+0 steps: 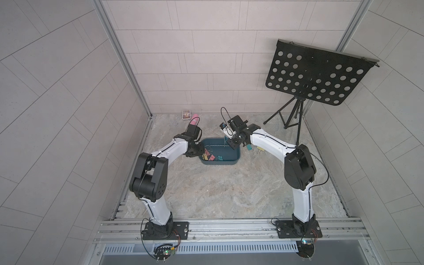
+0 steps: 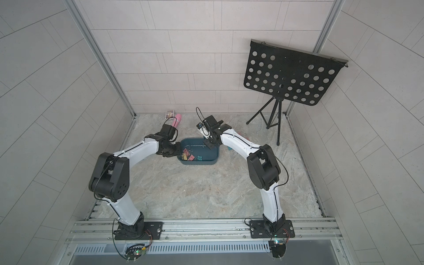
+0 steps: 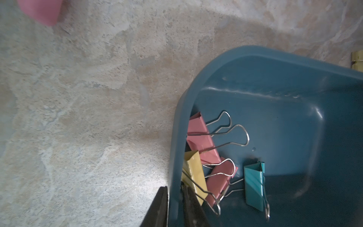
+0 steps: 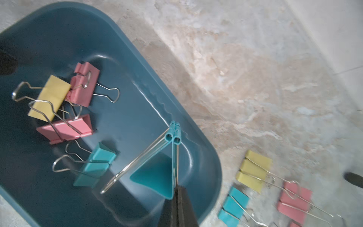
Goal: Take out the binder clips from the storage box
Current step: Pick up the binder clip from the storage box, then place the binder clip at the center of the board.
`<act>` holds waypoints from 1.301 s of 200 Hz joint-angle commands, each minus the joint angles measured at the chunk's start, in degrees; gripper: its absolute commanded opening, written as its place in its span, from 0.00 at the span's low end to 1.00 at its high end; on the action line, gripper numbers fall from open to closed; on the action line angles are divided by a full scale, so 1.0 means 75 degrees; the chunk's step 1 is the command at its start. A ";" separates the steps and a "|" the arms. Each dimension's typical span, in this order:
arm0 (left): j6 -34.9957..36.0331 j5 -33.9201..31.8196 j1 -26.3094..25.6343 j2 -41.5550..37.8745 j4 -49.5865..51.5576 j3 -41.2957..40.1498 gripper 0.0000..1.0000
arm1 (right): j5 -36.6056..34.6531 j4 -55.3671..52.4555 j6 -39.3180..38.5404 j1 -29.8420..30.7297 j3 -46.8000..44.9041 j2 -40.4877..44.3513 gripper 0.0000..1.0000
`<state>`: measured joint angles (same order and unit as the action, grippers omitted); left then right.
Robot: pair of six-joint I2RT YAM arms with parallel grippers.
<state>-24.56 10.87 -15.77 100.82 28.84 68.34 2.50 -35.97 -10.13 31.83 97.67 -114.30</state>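
The dark teal storage box (image 1: 226,152) (image 2: 204,153) sits mid-table in both top views. Several binder clips (image 1: 210,157) lie bunched at its left end: a yellow clip (image 4: 50,97), two pink ones (image 4: 82,84) (image 4: 64,129) and a teal one (image 4: 96,165). My left gripper (image 3: 174,188) is shut on the box's left wall (image 3: 176,149), one finger outside and one inside. My right gripper (image 4: 179,189) is shut on the wire handle of a teal binder clip (image 4: 157,176), which hangs above the box's right end.
Yellow (image 4: 255,169), teal (image 4: 233,206) and pink (image 4: 294,198) clips lie on the table just right of the box. A pink stick (image 1: 195,119) and a small card box (image 1: 186,114) sit at the back left. A black music stand (image 1: 316,73) rises at the back right.
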 commanded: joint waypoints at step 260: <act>0.0193 0.0097 0.0046 -0.0436 0.0014 0.0029 0.24 | -0.4844 -0.3501 -0.0427 -0.1797 -0.0991 0.0483 0.00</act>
<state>-23.92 11.49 -15.75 99.83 29.02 68.34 -32.05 -59.42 -14.72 19.79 88.62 -108.16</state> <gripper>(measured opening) 0.242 0.052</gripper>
